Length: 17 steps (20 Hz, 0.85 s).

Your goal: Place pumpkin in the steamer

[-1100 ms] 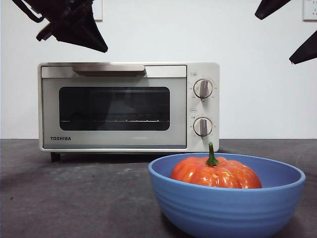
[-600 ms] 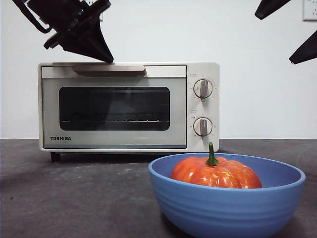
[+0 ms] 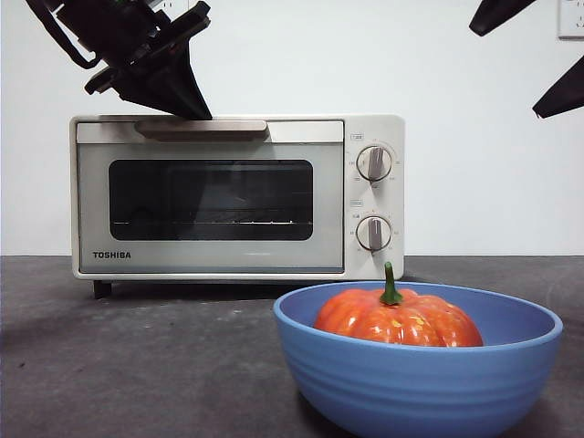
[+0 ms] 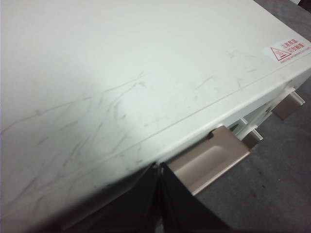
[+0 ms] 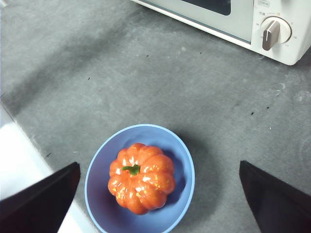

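While the left gripper (image 3: 196,111) hangs at about 10 o'clock in the front view, its dark tip is just above the steamer (image 3: 237,196), over the middle of the bar handle (image 3: 201,128). From the wrist view of this arm, the two fingers (image 4: 182,206) are pressed together with no gap, and they hold nothing; they point at the top front edge of the steamer, just beside the tan handle. I cannot tell if the tip touches the steamer or only hovers over it.

The steamer stands on the dark counter (image 3: 137,365), around 9 o'clock to the centre of the front view. Its door (image 3: 210,201) is closed, a wire rack shows behind the dark glass, and two knobs (image 3: 374,163) sit one above the other on its right side.

The pumpkin (image 3: 399,319) lies in a blue bowl (image 3: 415,383) at about 5 o'clock, in front of the steamer and well apart from it, with its green stem upright.

At 2 o'clock only black tips of the right gripper (image 5: 155,199) are seen. In its wrist view the fingers (image 5: 41,196) are spread wide, empty, high above the counter, with the bowl and pumpkin between them.
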Motion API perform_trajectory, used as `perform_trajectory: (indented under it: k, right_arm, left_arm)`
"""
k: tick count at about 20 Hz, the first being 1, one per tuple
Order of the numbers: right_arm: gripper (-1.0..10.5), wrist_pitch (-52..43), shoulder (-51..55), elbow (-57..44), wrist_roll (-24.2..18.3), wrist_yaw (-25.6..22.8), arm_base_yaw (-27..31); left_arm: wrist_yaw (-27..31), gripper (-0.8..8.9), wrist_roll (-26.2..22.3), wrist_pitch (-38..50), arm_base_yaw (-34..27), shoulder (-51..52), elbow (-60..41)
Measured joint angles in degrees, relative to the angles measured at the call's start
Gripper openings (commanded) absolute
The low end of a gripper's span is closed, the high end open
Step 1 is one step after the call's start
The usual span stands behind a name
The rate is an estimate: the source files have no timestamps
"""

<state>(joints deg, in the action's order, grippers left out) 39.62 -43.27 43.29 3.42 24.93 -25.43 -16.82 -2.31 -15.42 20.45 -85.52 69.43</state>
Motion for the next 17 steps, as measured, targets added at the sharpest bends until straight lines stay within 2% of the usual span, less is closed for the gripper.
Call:
perform_trajectory:
  k: [17]
  right_arm:
    - [5.1, 0.00, 0.00, 0.00, 0.00, -0.02, 0.00]
  left_arm:
    - [-1.11, 0.16, -2.54, -11.87, 3.45, 1.07, 1.95]
